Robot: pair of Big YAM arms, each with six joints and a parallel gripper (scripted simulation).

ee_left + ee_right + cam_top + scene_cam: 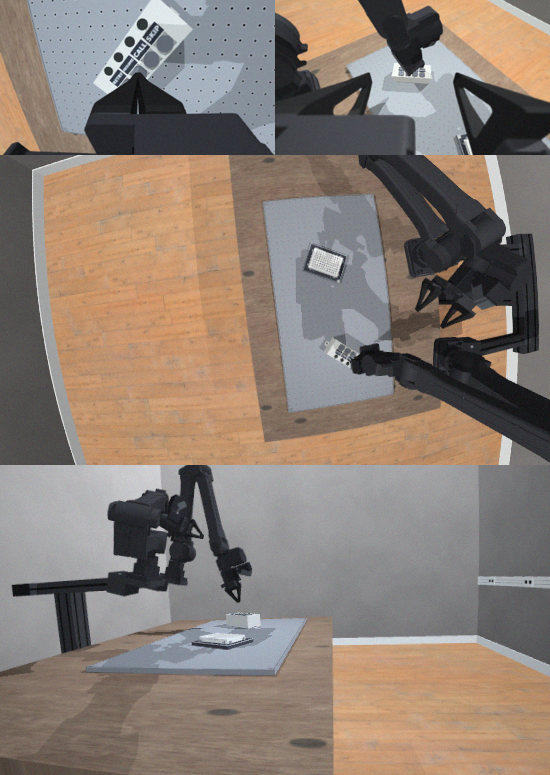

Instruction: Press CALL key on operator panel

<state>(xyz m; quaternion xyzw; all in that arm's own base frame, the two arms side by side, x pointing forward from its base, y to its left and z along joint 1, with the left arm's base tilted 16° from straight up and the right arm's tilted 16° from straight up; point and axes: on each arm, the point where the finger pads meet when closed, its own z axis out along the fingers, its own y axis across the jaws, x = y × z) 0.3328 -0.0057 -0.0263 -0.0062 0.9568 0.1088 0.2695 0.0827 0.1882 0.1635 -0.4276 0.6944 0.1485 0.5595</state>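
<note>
The white operator panel lies on the grey mat. In the left wrist view its labels read RETRY, RESUME, CALL and SKIP. All four lamps look dark, including the CALL lamp. The CALL key and the SKIP key are in plain sight. My left gripper is shut and empty, a little above the panel; its tips cover part of the RESUME key and hide most of the RETRY key. My right gripper is open and empty, away from the panel.
A white gridded block in a dark frame lies elsewhere on the mat. The left arm reaches over the table's edge to the panel, and the right arm is folded near its base.
</note>
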